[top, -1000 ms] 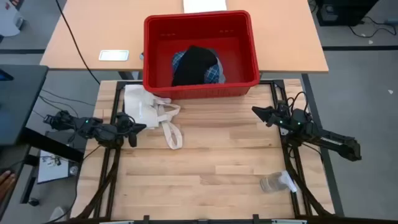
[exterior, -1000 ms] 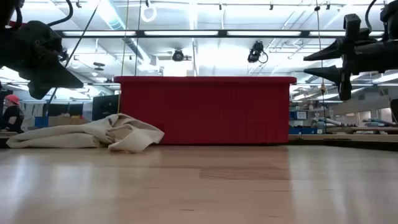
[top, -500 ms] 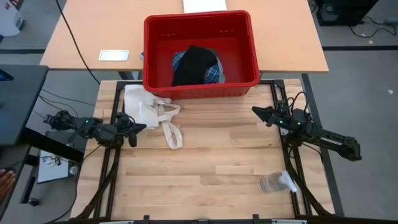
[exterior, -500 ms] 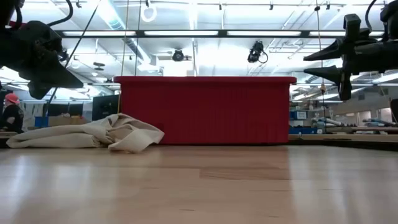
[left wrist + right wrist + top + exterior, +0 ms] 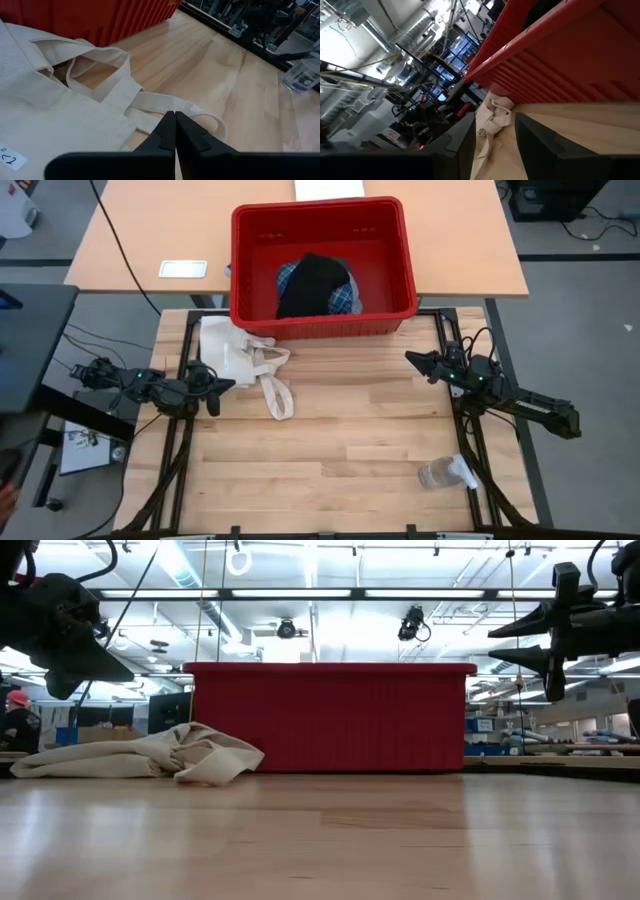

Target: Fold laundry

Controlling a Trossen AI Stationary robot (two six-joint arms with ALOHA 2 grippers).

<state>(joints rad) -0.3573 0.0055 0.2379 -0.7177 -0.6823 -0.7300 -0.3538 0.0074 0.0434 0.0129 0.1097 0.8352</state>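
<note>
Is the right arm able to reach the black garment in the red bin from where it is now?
Probably yes. The right gripper, open and empty, hovers just outside the red bin; the bin is open-topped and the black garment lies on top, but the arm must first clear the wall.

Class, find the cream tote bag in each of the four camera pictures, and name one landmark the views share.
High view: tote bag left of centre, below the red basket.
Low view: tote bag at left, beside the basket.
Left wrist view: bag fills the foreground.
Right wrist view: bag small, mid-picture.
Shared landmark: the red basket.
</note>
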